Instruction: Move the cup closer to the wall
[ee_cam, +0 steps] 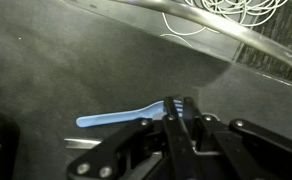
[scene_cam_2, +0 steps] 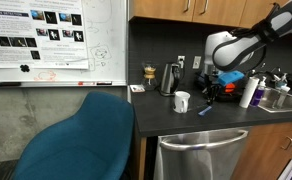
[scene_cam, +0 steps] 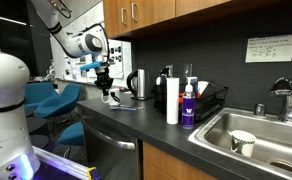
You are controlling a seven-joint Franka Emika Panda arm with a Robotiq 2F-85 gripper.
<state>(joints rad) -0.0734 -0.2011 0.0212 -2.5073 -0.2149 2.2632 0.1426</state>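
The wall (scene_cam: 206,55) is a flat dark grey surface behind the table (scene_cam: 136,118), and it carries a white notice sheet (scene_cam: 269,48) towards the sink end. Wooden cabinets (scene_cam: 166,12) hang above it. The table is a long dark surface seen in both exterior views, with a steel sink (scene_cam: 226,125) set into one end. A blue chair (scene_cam_2: 81,140) stands in front of the other end, below a whiteboard (scene_cam_2: 56,40).

The robot arm (scene_cam_2: 251,38) reaches down over the middle of the table. A black dish rack (scene_cam: 208,100) stands beside the sink against the wall. Before the rack are a white paper roll (scene_cam: 172,101) and, just beside it, a purple bottle (scene_cam: 189,106). A steel kettle (scene_cam_2: 170,78) stands upright near the wall.

The cup (scene_cam_2: 182,101) is a small white mug, upright on the table. It stands in front of the kettle, on the side nearer the table's front edge and apart from the wall. It is free of the pincer (scene_cam_2: 214,93), which hangs close beside it on the sink side, low over the table.

In the wrist view the fingers of the pincer stand slightly apart, with a narrow gap at the tips. A thin blue strip (ee_cam: 111,118) lies flat on the table, and one end of it lies well below those fingertips. The tips do not pinch that end.
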